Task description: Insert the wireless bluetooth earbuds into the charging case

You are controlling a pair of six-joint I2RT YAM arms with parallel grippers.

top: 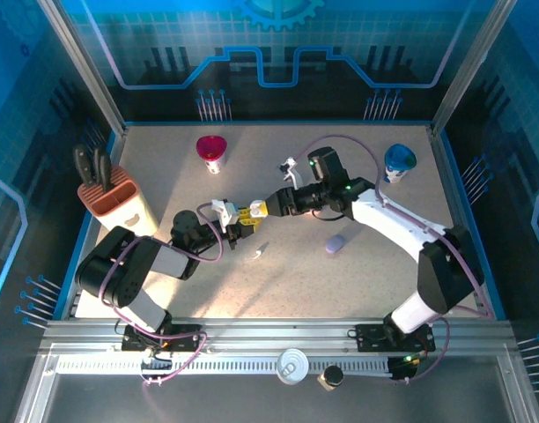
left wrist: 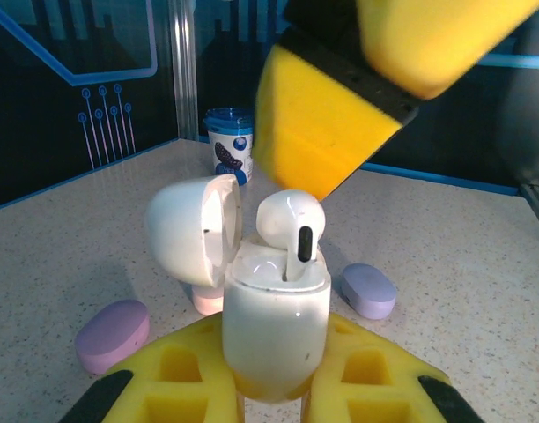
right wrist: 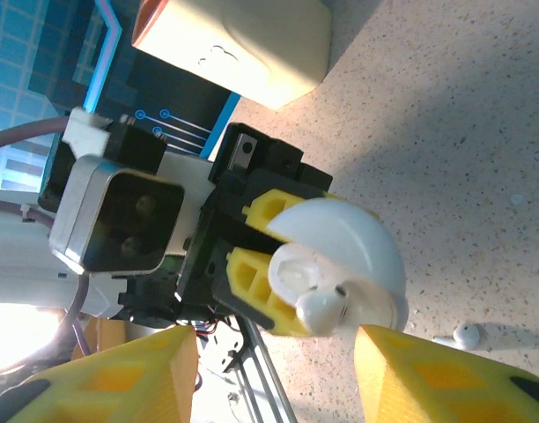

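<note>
Between the yellow pads of the left gripper (left wrist: 274, 357) stands the white charging case (left wrist: 274, 317), clamped from both sides and upright, with its lid (left wrist: 192, 227) swung open to one side. On top of this case sits one white earbud (left wrist: 290, 225). Its stem goes down into the socket, but the round head is above the rim, so it is not fully seated. Just above it hangs the right gripper (right wrist: 271, 339), its jaws spread well apart and nothing held between them. In the left wrist view the corner of one yellow finger (left wrist: 327, 123) comes very close to the head of the earbud, and I cannot tell if it touches. A second earbud (top: 259, 253) lies loose on the table (top: 384, 291), a little nearer to the arm bases than the two grippers. Beyond the held case, on either side in the left wrist view, rest a lavender oval case (left wrist: 368, 291) and a pinker oval case (left wrist: 111, 335). Further out stand a blue cup (top: 399, 161) at the far right, a red cup (top: 211, 152) at the far middle, and a knife block (top: 111, 198) by the left edge
</note>
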